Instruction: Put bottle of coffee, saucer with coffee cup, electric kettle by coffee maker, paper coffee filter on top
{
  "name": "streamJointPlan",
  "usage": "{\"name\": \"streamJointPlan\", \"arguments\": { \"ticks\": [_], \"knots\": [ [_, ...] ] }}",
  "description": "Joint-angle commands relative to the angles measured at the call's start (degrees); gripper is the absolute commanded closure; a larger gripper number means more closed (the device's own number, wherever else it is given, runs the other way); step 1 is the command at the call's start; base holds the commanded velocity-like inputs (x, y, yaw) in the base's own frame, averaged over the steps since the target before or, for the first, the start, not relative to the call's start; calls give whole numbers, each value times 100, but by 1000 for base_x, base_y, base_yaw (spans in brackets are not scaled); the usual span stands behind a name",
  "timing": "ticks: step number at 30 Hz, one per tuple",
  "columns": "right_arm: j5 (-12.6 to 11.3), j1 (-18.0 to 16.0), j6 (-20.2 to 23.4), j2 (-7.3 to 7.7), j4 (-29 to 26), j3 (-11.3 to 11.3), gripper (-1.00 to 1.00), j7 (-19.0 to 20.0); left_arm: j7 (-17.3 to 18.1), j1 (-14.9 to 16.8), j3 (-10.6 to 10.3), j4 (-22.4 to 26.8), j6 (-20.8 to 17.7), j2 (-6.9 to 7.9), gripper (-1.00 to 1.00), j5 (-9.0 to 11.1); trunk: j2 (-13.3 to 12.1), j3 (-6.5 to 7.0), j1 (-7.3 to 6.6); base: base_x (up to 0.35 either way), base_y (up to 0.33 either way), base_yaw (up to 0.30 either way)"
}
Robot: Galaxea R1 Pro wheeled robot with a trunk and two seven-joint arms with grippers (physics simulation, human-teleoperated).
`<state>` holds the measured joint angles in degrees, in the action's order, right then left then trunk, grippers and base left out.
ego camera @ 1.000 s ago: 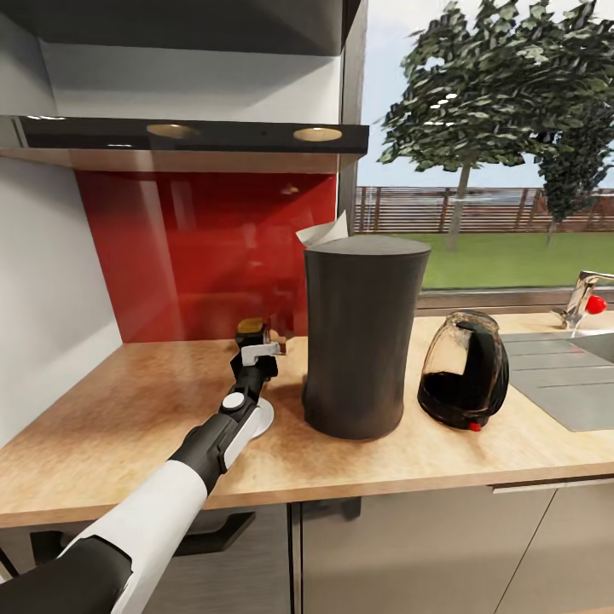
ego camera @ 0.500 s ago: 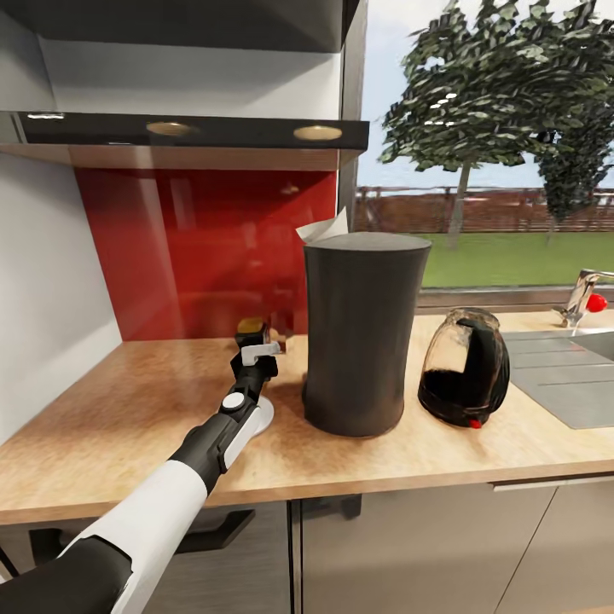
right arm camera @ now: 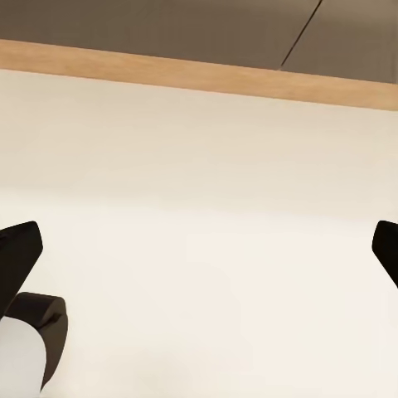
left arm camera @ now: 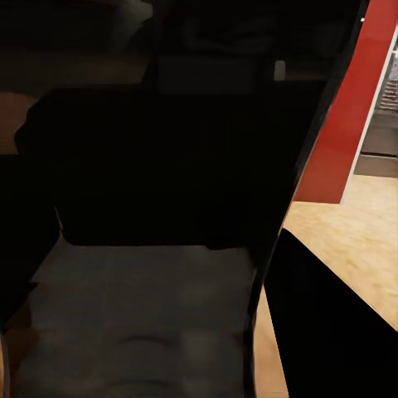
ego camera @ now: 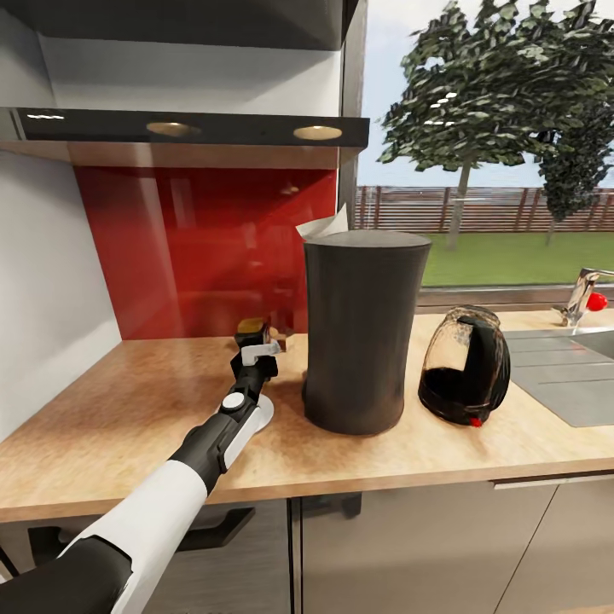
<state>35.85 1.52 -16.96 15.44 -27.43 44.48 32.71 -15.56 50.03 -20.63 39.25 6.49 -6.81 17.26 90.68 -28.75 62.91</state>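
Left gripper: reached out over the bench, beside the coffee maker; whether its jaws are spread or pressed together cannot be told, the head view showing it from behind and the left wrist view being dark with close surfaces.
Bottle of coffee: only its tan cap is seen, just beyond the left gripper and touching or nearly touching it; whether it is pinched cannot be told.
Saucer: a white edge is seen under the left forearm, behind the left gripper and close to the base of the coffee maker; the coffee cup cannot be made out.
Coffee maker: upright on the bench, just to the side of the left gripper; the paper coffee filter is perched at the far rim of its top, well above the gripper.
Electric kettle: on the bench on the far side of the coffee maker, well apart from the left gripper.
Right gripper: jaws spread wide, nothing between them, over a pale surface.
Risks judged: the bottle may be tipped if it is released off vertical or brushed on withdrawal; the saucer may be dragged by the forearm above it; the coffee maker may be nudged by a sideways swing, and the loosely seated filter shaken off.
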Motion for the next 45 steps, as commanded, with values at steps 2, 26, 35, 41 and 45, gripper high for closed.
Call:
{"name": "streamJointPlan", "arguments": {
  "ticks": [2, 26, 35, 41, 45],
  "knots": [
    [58, -3, -35, -5, -8, 43, -100, 30, -35, 7, -37, -5, 27, 4, 100, 49, 3, -5, 0, 0, 0, 0],
    [61, -3, -35, -6, -8, 43, -100, 28, -35, 7, -37, -5, 27, 4, 100, 52, 364, -166, 198, 0, 0, 0],
    [62, -3, -35, -6, -8, 43, -100, 26, -35, 7, -37, -5, 27, 4, 100, 52, 444, -202, 242, 0, 0, 0],
    [61, -3, -35, -6, -8, 43, -100, 27, -35, 7, -37, -5, 27, 4, 100, 51, 524, -238, 286, 0, 0, 0],
    [59, -3, -35, -5, -8, 43, -100, 28, -35, 7, -39, -5, 27, 4, 100, 50, 524, -238, 286, 0, 0, 0]
  ]
}}
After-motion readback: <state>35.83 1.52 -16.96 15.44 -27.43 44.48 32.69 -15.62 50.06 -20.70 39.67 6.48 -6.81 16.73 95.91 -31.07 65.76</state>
